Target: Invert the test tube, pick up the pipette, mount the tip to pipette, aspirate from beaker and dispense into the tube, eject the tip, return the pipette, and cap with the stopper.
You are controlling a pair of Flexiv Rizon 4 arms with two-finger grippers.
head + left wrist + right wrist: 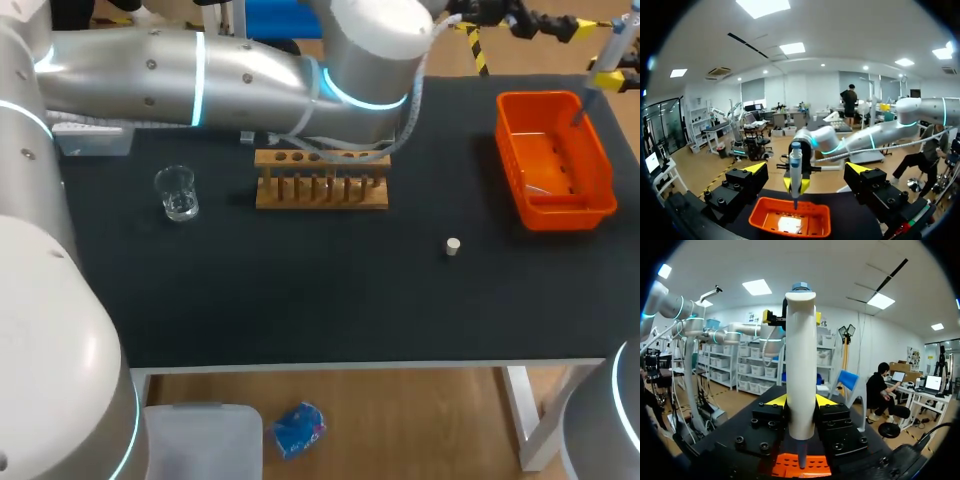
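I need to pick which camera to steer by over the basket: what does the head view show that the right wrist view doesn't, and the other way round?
Only the head view: the beaker, the wooden rack and the stopper standing on the table. Only the right wrist view: the shelves along the wall. Both: the right gripper with its fingers shut on the pipette from two sides, and the orange basket with the pipette's lower end over it.
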